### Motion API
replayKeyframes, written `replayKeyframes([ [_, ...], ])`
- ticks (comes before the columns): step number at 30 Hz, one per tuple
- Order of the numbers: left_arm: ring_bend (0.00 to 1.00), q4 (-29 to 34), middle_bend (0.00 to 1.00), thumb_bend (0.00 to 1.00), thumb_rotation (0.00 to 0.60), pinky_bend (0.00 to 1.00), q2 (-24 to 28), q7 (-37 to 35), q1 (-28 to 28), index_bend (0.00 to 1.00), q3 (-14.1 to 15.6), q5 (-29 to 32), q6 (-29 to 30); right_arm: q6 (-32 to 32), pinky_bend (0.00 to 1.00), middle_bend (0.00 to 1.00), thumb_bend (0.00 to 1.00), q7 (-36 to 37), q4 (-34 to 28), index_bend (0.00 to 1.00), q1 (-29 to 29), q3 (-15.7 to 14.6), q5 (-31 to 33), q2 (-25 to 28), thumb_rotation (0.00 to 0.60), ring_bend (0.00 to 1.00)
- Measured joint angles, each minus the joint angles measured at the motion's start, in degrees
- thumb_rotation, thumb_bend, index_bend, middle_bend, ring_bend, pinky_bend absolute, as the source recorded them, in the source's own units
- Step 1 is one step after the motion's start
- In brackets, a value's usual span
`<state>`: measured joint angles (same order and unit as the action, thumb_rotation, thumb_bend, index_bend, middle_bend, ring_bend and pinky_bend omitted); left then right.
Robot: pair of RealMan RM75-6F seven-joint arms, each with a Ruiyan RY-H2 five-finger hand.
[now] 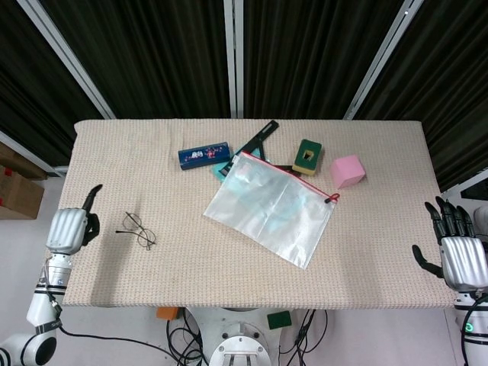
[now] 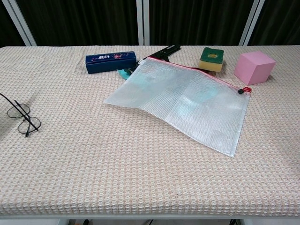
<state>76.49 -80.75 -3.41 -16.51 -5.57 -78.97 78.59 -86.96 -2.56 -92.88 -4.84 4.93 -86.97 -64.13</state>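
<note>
With the glasses [image 1: 136,229] lying free near the table's [image 1: 229,282] left edge, the empty left hand [image 1: 67,229], fingers loosely curled beside that edge, should back off level so nothing catches the frame, while the right hand [image 1: 456,258] hangs spread and empty off the right edge

Left hand [image 1: 69,227] empty just inside the left edge — right hand [image 1: 462,255] spread, empty.

Wire-rimmed glasses [image 1: 136,229]: thin dark frame, round lenses, one temple folded, lying free near counter's [image 1: 229,282] left edge.
</note>
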Motion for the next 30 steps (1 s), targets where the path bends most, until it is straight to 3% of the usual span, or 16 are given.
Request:
replayKeyframes([
  [3, 0.89, 1.3, 0.92, 0.73, 0.600, 0.94, 0.0, -2.3, 1.3, 0.07, -0.2, -3.0, 5.8, -0.4, 0.00, 0.00, 0.37, 0.2, -0.1, 0.00, -0.1, 0.4, 0.0, 0.1, 0.600, 0.00],
  [6, 0.89, 2.5, 0.92, 0.73, 0.600, 0.94, 0.4, -3.2, 2.0, 0.07, 1.4, -8.2, 7.8, -0.8, 0.00, 0.00, 0.37, 0.3, -0.8, 0.00, -0.2, 1.1, 0.0, 0.8, 0.600, 0.00],
  [10, 0.89, 3.6, 0.92, 0.73, 0.600, 0.94, 1.1, -3.8, 2.5, 0.07, 6.2, -16.0, 8.0, -0.8, 0.00, 0.00, 0.37, 0.1, -1.8, 0.00, -0.5, 1.5, 0.2, 1.7, 0.600, 0.00],
  [13, 0.89, 3.9, 0.92, 0.73, 0.600, 0.94, 1.1, -3.6, 2.4, 0.07, 9.4, -18.3, 6.2, -0.4, 0.00, 0.00, 0.37, 0.0, -2.1, 0.00, -0.6, 1.6, 0.5, 1.9, 0.600, 0.00],
  [19, 0.89, 3.0, 0.92, 0.73, 0.600, 0.94, -0.6, -2.3, 1.8, 0.07, 11.7, -19.2, 1.7, -0.2, 0.00, 0.00, 0.37, -0.1, -2.4, 0.00, -0.6, 1.5, 0.8, 2.1, 0.600, 0.00],
  [30, 0.89, -3.7, 0.92, 0.73, 0.600, 0.94, -2.6, -6.9, 1.0, 0.07, 9.7, -13.8, -2.8, 0.3, 0.00, 0.00, 0.37, -0.5, -2.2, 0.00, -0.6, 1.1, 0.9, 1.8, 0.600, 0.00],
])
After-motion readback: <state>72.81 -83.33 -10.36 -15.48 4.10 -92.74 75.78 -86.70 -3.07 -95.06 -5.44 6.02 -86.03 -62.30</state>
